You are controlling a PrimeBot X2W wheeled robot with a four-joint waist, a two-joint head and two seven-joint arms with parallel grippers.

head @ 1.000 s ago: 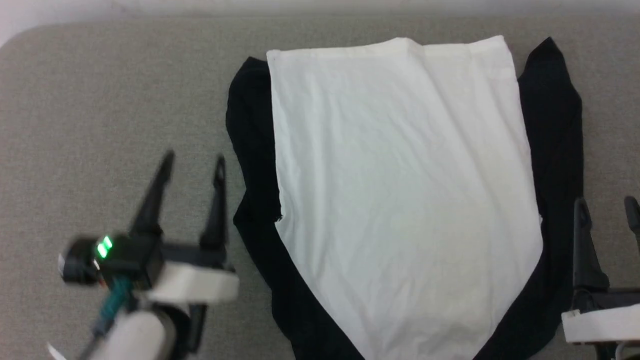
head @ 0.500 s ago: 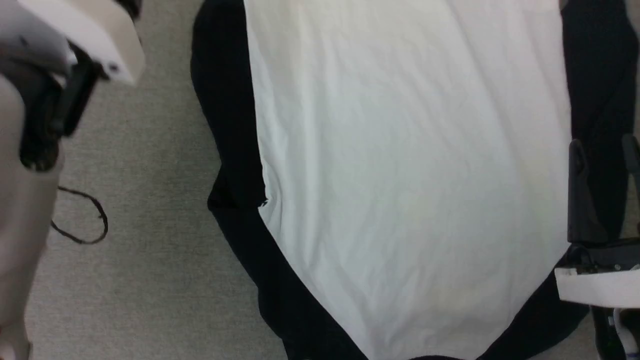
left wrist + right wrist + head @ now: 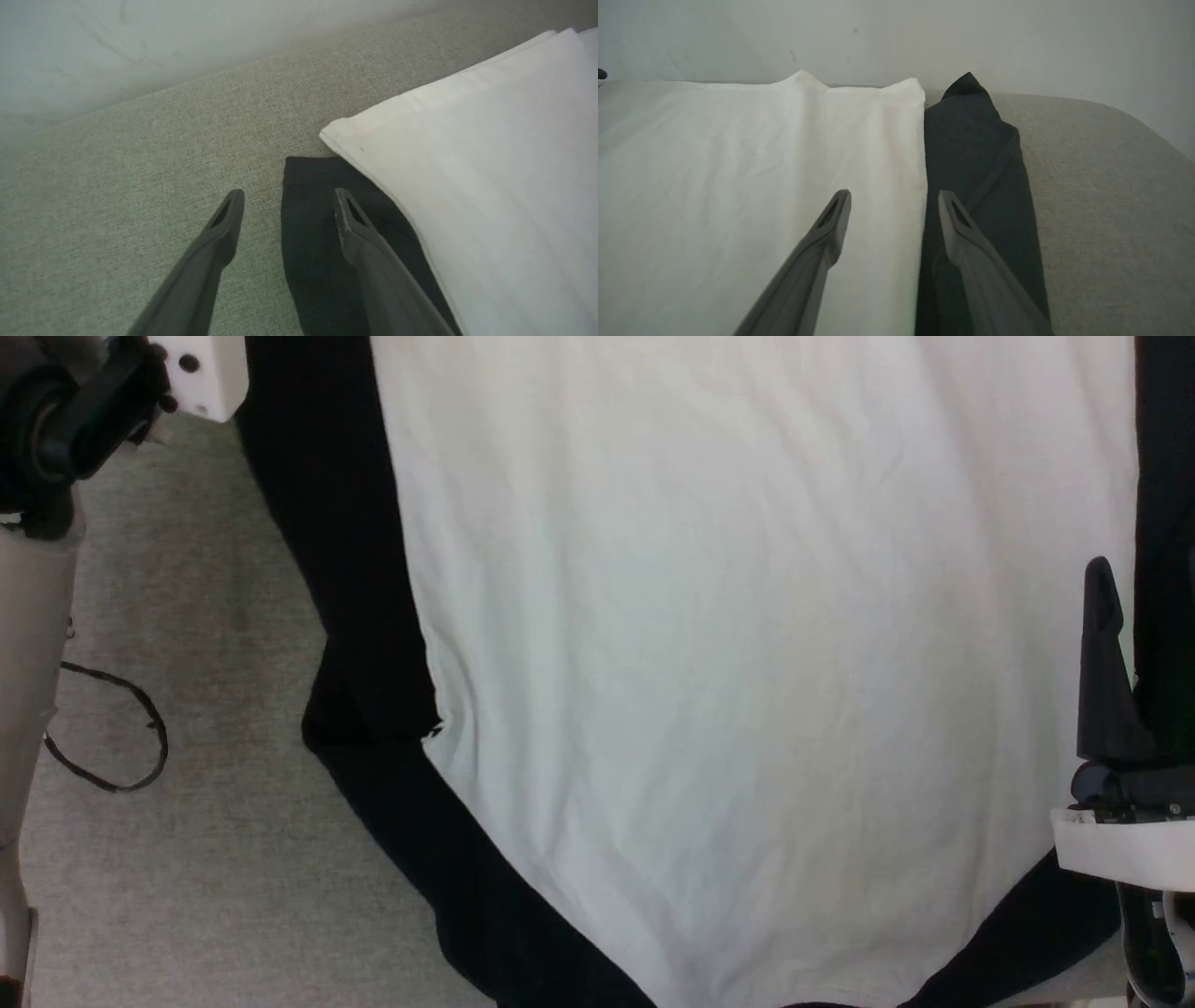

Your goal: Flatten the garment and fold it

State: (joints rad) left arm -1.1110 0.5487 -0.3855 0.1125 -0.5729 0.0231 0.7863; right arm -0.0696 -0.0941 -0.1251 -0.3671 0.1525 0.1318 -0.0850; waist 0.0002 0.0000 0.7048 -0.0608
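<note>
The garment [image 3: 747,663] lies spread flat on the grey surface, white body up, with a black sleeve [image 3: 345,579] folded along each side. In the left wrist view my left gripper [image 3: 287,205] hangs open just above the far end of the black sleeve [image 3: 322,242], beside the white hem corner [image 3: 336,135]. My left wrist [image 3: 84,401] shows at the head view's upper left. My right gripper [image 3: 894,205] is open, one finger over the white body [image 3: 714,186] and the other over the right black sleeve [image 3: 976,154]. One right finger [image 3: 1106,681] stands at the head view's right edge.
The grey fabric-covered surface [image 3: 205,859] extends to the left of the garment, with a thin black cable loop [image 3: 112,728] hanging from my left arm over it. A pale wall [image 3: 896,37] rises just behind the surface's far edge. The surface's rounded right corner [image 3: 1134,140] is bare.
The head camera has dipped forward, so the garment looks larger. My left arm has reached forward up the view, its fingers leaving the top edge. The right gripper stays by the right sleeve.
</note>
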